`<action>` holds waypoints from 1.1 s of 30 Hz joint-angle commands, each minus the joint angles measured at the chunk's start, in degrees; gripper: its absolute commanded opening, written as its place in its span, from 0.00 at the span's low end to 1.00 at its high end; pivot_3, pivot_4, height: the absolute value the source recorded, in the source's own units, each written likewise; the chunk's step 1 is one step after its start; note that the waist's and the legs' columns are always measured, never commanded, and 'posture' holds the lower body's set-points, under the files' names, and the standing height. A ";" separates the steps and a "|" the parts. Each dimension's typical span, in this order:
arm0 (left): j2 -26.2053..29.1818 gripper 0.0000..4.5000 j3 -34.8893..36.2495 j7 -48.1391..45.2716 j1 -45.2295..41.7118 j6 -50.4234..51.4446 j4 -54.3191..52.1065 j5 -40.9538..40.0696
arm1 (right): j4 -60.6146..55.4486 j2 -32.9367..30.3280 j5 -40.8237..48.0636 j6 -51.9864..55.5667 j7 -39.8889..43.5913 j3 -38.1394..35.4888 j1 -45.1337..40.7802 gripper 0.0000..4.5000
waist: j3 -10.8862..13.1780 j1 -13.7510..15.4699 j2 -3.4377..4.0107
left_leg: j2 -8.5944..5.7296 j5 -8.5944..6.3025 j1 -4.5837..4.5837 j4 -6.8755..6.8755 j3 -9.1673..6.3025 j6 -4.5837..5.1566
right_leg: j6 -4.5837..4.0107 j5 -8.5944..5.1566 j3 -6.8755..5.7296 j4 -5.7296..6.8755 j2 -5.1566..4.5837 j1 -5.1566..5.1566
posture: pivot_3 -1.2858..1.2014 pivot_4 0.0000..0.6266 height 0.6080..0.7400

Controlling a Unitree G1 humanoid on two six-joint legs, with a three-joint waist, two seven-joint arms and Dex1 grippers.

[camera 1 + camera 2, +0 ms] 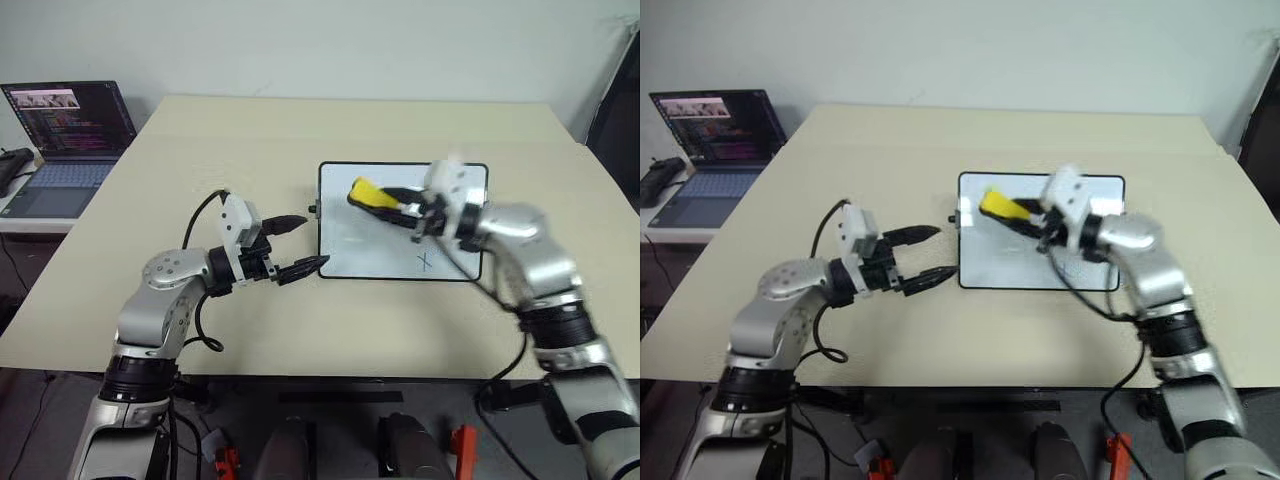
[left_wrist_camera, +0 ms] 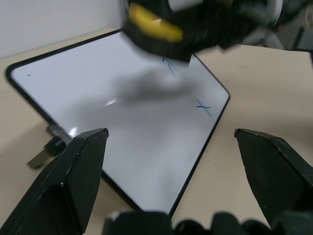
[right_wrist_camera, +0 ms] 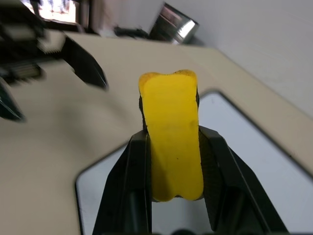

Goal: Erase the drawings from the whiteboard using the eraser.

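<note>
The whiteboard [image 1: 370, 250] stands tilted back mid-desk [image 1: 300, 130], nearer the right edge. Just off the board's left side, the left pincer [image 1: 298, 246] reaches level, fingers apart. The right pincer [image 1: 385, 205], arm bent inward, hovers above the board clamped on the yellow eraser [image 1: 364, 192]; a blue x [image 1: 426, 262] shows near the front edge.
</note>
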 commanded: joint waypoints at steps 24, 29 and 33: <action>9.78 1.00 0.14 -11.32 -4.56 -0.58 4.17 0.21 | -9.70 -30.51 -2.25 1.49 9.80 -22.65 32.55 0.21 | 0.06 -0.45 0.01 | 0.02 -0.20 0.19 0.11 0.35 -0.15 | 0.10 -0.26 0.25 0.02 0.01 0.13 | 0.52 0.24 1.00; 9.71 1.00 0.10 -11.07 -4.44 -0.59 3.97 0.35 | -8.37 -30.57 -2.60 0.42 9.74 -21.68 31.25 0.21 | 0.06 -0.45 0.01 | 0.03 -0.20 0.20 0.10 0.35 -0.15 | 0.09 -0.26 0.25 0.03 0.01 0.12 | 0.52 0.24 1.00; 9.51 1.00 0.06 -10.78 -4.39 -0.51 3.73 0.35 | -8.33 -30.02 -2.36 0.31 9.43 -21.04 30.49 0.21 | 0.06 -0.47 0.01 | 0.03 -0.20 0.20 0.10 0.35 -0.15 | 0.09 -0.26 0.26 0.03 0.01 0.13 | 0.52 0.24 1.00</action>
